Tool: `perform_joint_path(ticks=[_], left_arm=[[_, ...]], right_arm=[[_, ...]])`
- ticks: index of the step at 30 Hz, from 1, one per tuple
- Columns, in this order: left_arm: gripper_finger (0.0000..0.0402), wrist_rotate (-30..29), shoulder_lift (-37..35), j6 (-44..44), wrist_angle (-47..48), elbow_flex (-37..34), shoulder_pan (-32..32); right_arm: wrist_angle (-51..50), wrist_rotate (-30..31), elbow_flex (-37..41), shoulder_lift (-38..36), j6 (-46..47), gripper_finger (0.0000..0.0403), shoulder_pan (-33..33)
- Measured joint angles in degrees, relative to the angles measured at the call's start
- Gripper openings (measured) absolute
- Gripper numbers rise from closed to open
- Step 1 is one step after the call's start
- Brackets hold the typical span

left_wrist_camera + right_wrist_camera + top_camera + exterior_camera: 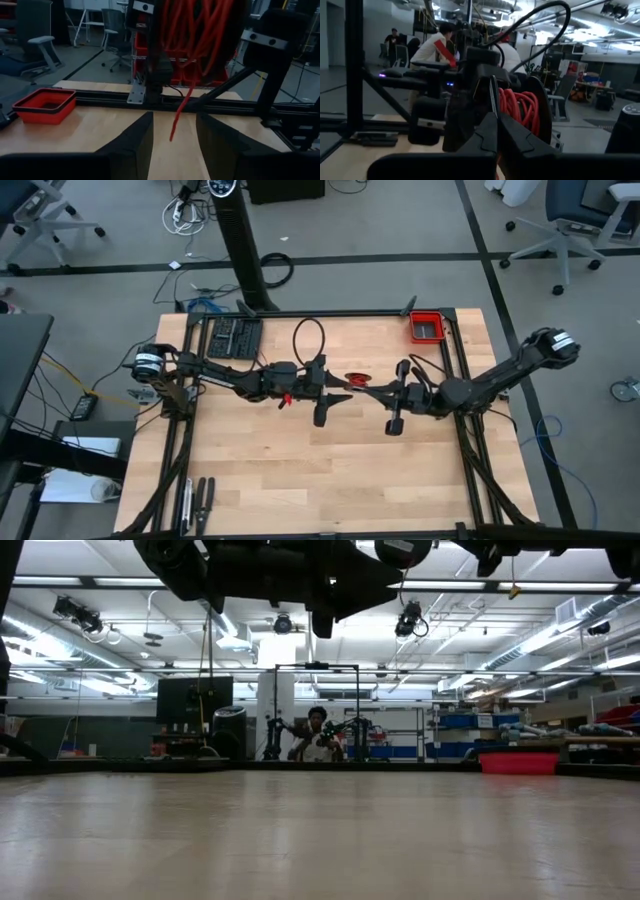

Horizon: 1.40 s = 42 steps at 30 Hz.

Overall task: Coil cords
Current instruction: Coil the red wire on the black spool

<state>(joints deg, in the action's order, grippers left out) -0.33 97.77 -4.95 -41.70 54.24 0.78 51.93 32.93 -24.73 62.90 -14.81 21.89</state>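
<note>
The red cord (358, 379) hangs as a small looped bundle above mid-table, between the two grippers, with one loose tail dangling below it; the right gripper (374, 388) has its fingers pressed together on the bundle's near side and appears to carry it; the left gripper (343, 394) sits just beside the bundle on the opposite side, fingers spread and empty; both are about equally near. The red bin (427, 328), well away toward the table's far right corner, looks empty.
</note>
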Motion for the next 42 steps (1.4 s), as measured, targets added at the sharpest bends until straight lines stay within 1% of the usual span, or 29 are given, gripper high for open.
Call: perform_joint_path(ticks=[7, 9, 12, 13, 15, 20, 25, 28, 33, 35, 38, 42], left_arm=[[0.0146, -1.7, 0.0, 0.2, 0.2, 0.0, 0.0], [0.0119, -2.4, 0.0, 1.4, 0.8, 0.0, 0.0], [0.0029, -2.8, 0.0, 2.5, 2.0, 0.0, 0.0], [0.0016, -2.8, 0.1, 2.7, 2.3, 0.0, 0.0], [0.0006, -2.8, 0.1, 3.3, 3.4, 0.0, 0.0], [0.0002, -3.0, 0.1, 3.4, 4.1, 0.0, -0.1], [0.0001, -3.2, 0.1, 3.4, 4.1, 0.0, -0.4], [0.0001, -1.5, 0.1, 3.4, 4.4, 0.0, -0.5], [0.0000, -0.9, 0.0, 3.4, 4.5, 0.0, -0.4], [0.0000, -0.7, -0.8, 3.7, 6.5, 0.0, -0.4], [0.0000, -0.7, -2.2, 4.6, 7.6, 0.0, -0.5], [0.0000, -1.5, -3.8, 4.7, 7.6, 0.0, -0.6]], right_arm=[[6.6, -1.0, 0.0, 3.7, -1.6, 0.0000, 0.0], [6.8, -1.1, 0.0, 4.4, -1.7, 0.0000, 0.0], [6.6, -1.0, 0.0, 4.6, -1.7, 0.0000, 0.0], [6.6, -0.4, 0.0, 4.5, -1.7, 0.0000, 0.2], [5.7, 1.6, 0.0, 3.8, -2.2, 0.0000, 1.0], [-1.0, 7.1, 0.0, 1.1, -1.2, 0.0000, 4.3], [-5.9, 10.3, 0.0, 0.2, 1.7, 0.0000, 7.2], [-9.0, 15.1, 0.0, -0.6, 1.6, 0.0000, 9.4], [-14.3, 20.6, 0.0, -3.4, 1.8, 0.0000, 13.0], [-17.8, 22.7, 0.0, -4.7, 3.3, 0.0000, 14.5], [-22.9, 23.2, 0.0, -6.5, 7.7, 0.0000, 15.6], [-28.2, 21.0, 0.0, -6.8, 13.7, 0.0000, 15.5]])
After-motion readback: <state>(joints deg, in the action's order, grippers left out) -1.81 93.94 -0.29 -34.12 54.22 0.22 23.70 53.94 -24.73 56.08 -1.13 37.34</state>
